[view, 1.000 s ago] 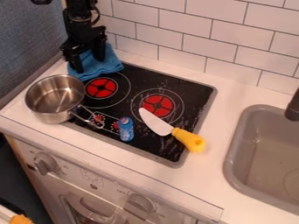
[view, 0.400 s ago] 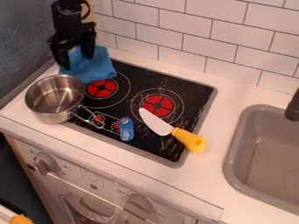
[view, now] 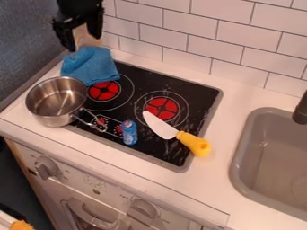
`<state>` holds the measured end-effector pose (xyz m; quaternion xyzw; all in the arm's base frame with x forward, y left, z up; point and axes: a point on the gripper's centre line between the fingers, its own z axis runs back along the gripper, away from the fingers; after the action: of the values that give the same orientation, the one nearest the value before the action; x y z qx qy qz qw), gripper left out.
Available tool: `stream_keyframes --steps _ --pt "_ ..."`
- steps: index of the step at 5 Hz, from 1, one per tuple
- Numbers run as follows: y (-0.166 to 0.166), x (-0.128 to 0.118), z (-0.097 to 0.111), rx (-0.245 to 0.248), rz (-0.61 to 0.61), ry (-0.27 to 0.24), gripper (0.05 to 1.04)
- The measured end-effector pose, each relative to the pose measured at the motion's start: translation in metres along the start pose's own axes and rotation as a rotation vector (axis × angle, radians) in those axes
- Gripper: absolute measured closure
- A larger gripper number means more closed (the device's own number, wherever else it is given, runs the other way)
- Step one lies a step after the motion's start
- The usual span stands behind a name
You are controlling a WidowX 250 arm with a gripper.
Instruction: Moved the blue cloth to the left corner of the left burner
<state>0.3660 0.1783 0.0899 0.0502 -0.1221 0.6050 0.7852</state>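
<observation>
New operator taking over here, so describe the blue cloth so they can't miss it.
Find the black stovetop, then its left burner, the red disc beside the steel pot. The blue cloth lies just behind that burner, at the stovetop's back left corner. It is a rumpled piece of fabric, unlike the small blue bottle nearer the front.

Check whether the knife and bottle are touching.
Apart. The camera view shows a strip of black stovetop between the bottle and the knife's blade.

Rumpled matt cloth [view: 91,65]; shiny metal pot [view: 55,101]; glossy black stovetop [view: 187,94]; glossy wall tiles [view: 190,24].
</observation>
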Motion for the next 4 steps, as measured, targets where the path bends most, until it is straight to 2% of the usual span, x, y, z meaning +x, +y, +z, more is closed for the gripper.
stream_keyframes --steps 4 --pt "-0.0018 -0.0013 0.0022 -0.005 -0.004 -0.002 0.084"
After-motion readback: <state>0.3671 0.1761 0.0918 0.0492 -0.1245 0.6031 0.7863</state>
